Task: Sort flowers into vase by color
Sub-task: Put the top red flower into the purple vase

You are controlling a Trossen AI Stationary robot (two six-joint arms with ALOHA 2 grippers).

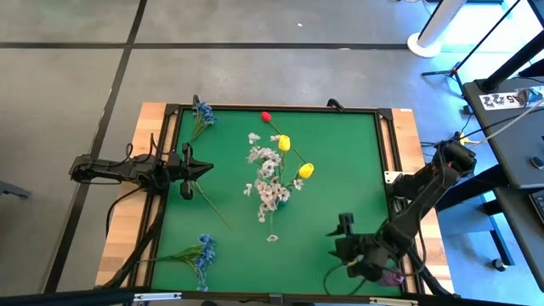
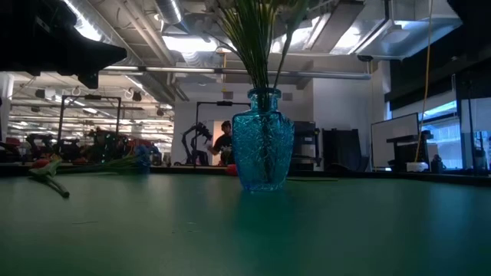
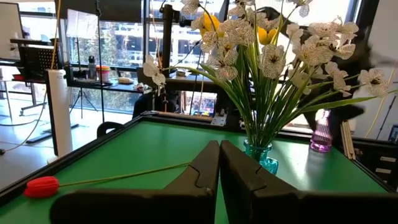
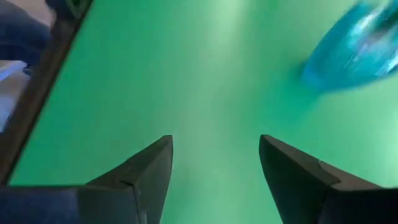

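Observation:
A teal glass vase (image 2: 263, 149) stands mid-table and holds white sprigs (image 1: 265, 174) and two yellow buds (image 1: 284, 143). The red bud (image 1: 266, 116) lies on the mat near the far edge, its stem (image 3: 124, 175) flat on the green. Blue clusters lie at the far-left corner (image 1: 202, 113) and the near-left edge (image 1: 201, 251). A thin green stem (image 1: 212, 205) lies just by my left gripper (image 1: 206, 169), which is shut and left of the vase. My right gripper (image 1: 344, 223) is open over bare mat, near-right of the vase (image 4: 354, 50).
The green mat (image 1: 340, 161) has a raised dark frame (image 1: 272, 108) around it. A small purple bottle (image 3: 321, 132) stands at the table's right side by the right arm. Bare mat lies to the right of the vase. A person stands in the room behind (image 2: 224, 142).

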